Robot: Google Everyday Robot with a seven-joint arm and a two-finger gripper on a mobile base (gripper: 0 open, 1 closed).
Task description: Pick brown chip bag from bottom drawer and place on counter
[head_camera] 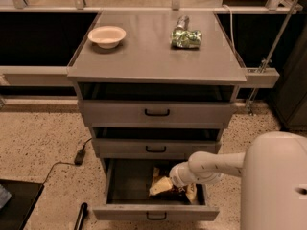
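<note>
The bottom drawer (120, 211) is pulled open. The brown chip bag (162, 186), dark with tan-yellow edges, lies crumpled on the drawer floor right of the middle. My white arm reaches in from the right, and my gripper (176, 178) is down in the drawer over the bag's left and middle part. Its tip is hidden against the bag. The counter (148, 56) is the grey top of the cabinet above.
A pale bowl (107, 35) stands on the counter's back left and a shiny green can at its back right. The two upper drawers (156, 113) stick out slightly. A black cable and plug (79, 156) lie on the floor left of the cabinet.
</note>
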